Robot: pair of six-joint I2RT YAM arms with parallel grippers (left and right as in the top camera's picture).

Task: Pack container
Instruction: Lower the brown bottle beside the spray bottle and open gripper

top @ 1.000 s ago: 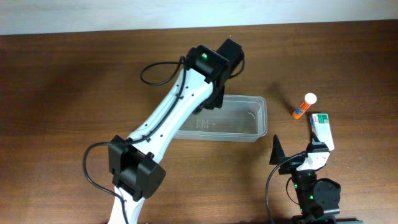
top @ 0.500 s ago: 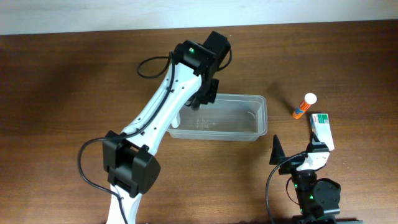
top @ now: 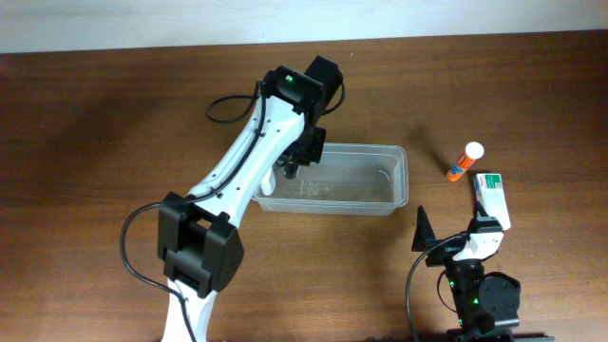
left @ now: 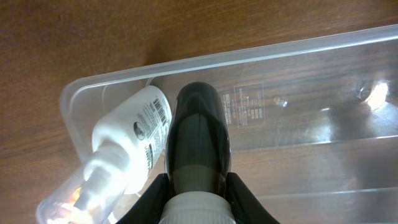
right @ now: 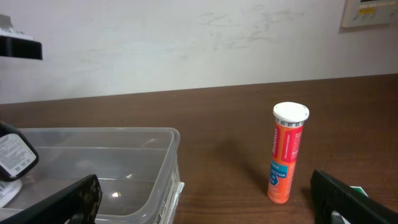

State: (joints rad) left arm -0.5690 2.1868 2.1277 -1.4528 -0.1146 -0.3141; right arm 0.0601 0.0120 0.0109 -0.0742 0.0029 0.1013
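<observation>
We see the clear rectangular plastic container [top: 337,179] with rounded corners lying mid-table, and the left gripper [top: 296,161] hangs over its left end, jaws closed on a dark bottle with a white cap. In the left wrist view its dark fingers [left: 198,142] point down into the tub, just beside a white plastic bottle with a barcode label [left: 134,140] that leans in the left corner with its clear cap [left: 81,196] toward the near wall.

Compared with a second ago, the left arm [top: 242,180] has swung leftward along the container, from about a third of the way along it to this end.

The right gripper [right: 205,196] sits low at the near right of the table, jaws spread wide and empty. To the right of the container, apart from it, stand an orange tube with a white cap [top: 465,161] and, just nearer, a white-and-green cardboard medicine box [top: 491,197]. We see nothing between these and the tub
</observation>
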